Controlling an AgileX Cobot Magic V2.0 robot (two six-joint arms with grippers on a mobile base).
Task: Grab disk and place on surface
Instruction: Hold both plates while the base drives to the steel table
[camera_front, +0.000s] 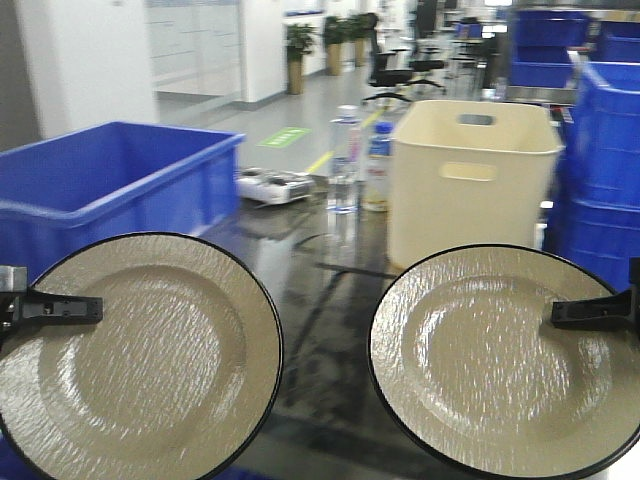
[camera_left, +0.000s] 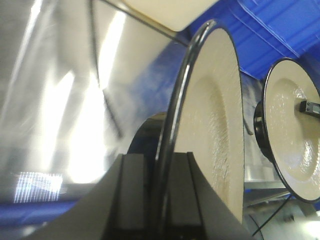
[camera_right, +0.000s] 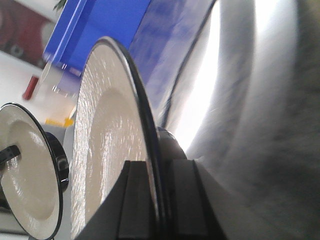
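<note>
The left gripper (camera_front: 60, 308) is clenched on the outer rim of the left disk (camera_front: 150, 370), a round beige plate with a black rim. The right gripper (camera_front: 595, 310) pinches the far-right rim of the matching right disk (camera_front: 480, 360). Both disks hang side by side at the near edge, off the dark glossy metal tabletop (camera_front: 320, 300). It faces each disk's upper side, so lowering looks enough, and neither arm seems nearer.
</note>
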